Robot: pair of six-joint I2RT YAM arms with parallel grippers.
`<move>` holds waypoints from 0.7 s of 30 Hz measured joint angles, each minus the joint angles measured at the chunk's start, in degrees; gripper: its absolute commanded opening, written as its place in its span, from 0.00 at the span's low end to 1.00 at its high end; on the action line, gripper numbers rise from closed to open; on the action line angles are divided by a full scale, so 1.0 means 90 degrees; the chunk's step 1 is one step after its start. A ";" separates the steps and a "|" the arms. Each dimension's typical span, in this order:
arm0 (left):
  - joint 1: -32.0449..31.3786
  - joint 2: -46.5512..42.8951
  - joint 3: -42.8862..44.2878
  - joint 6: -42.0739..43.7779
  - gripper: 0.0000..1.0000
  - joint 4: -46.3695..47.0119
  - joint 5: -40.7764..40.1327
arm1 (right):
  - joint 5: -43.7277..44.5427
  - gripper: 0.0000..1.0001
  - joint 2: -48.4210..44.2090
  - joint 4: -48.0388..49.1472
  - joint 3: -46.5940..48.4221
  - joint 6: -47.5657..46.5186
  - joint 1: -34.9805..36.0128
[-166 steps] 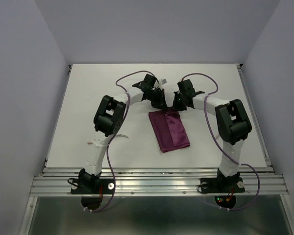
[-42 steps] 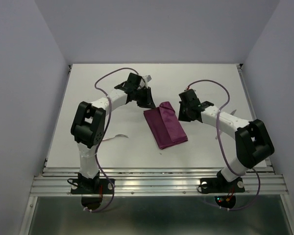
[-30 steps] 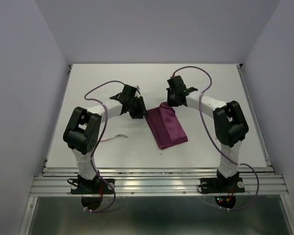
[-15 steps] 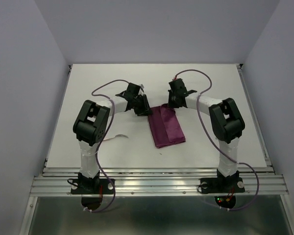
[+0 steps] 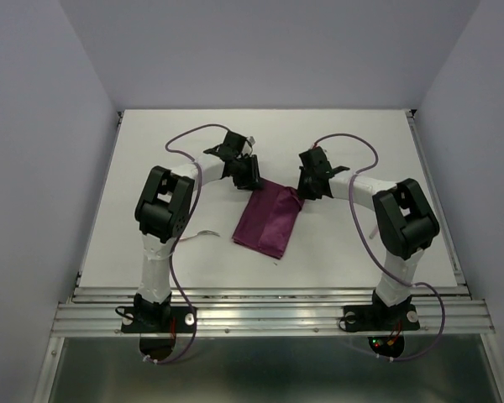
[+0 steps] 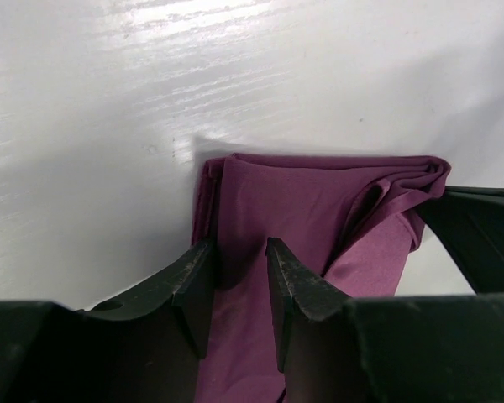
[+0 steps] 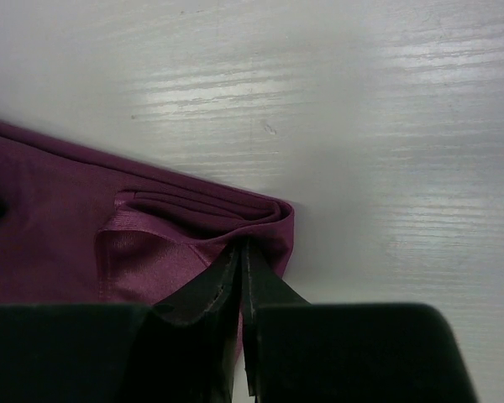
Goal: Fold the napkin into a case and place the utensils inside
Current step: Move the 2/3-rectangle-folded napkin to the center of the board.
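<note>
The napkin [image 5: 267, 220] lies folded on the table [image 5: 151, 168] as a long strip. Its far end sits between the two grippers and its near end slants toward the left arm.

The left gripper [image 6: 238, 252] is at the far left corner. Its fingers [image 6: 193, 281] stand partly apart, one against the folded side edge and the other on top of the cloth, with a band of cloth between them. I cannot tell whether they pinch it.

The right gripper [image 7: 240, 250] is clamped on the far right corner, its fingertips nearly together with the layered hem caught between them.

A pale sliver [image 5: 203, 234] lies on the table left of the napkin, too small to name.

Half a second ago the napkin slanted the other way, its near end toward the right arm. It has swung round, and its far end has shifted slightly right.
</note>
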 measured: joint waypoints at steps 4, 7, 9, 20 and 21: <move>0.0000 -0.0109 -0.0109 0.0112 0.41 -0.0175 -0.0075 | -0.0061 0.09 -0.0104 -0.0063 0.0000 -0.0015 0.0000; 0.0000 -0.0449 -0.0440 0.0117 0.43 -0.0231 -0.0121 | -0.0158 0.10 -0.0318 -0.0117 0.0002 -0.0019 0.0000; 0.0000 -0.0673 -0.0624 0.0112 0.45 -0.0253 -0.0148 | -0.0228 0.10 -0.0449 -0.0117 0.0027 -0.0019 0.0000; -0.0010 -0.0930 -0.0777 0.0097 0.50 -0.0197 -0.0296 | -0.0294 0.10 -0.0452 -0.0114 0.0209 -0.0068 0.0000; -0.0017 -0.0872 -0.0741 0.0097 0.50 -0.0197 -0.0316 | -0.0287 0.10 -0.0432 -0.0114 0.0209 -0.0070 0.0000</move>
